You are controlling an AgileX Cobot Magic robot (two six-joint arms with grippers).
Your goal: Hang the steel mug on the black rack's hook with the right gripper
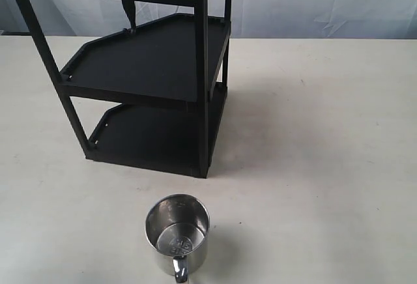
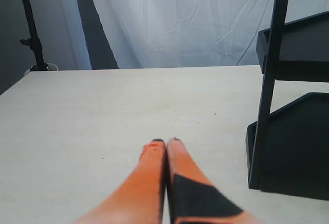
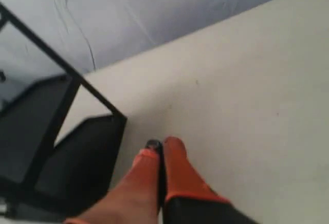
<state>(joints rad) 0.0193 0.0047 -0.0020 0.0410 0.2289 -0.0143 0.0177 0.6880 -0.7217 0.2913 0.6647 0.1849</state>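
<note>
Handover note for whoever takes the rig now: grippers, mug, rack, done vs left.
Left gripper: shut, empty, low over the table beside the black rack.
Right gripper: shut, empty, well above the table beside the rack; neither gripper shows in the exterior view.
Steel mug: upright on the table in front of the rack, apart from it, handle facing away from the rack.
Hook: clamped on the crossbar, bare.
Done: nothing.
Left: open right gripper, grasp mug, lift it, hang its handle on the hook.

Exterior high, angled down, wrist views lower, all sharing black rack [image 1: 150,75].
</note>
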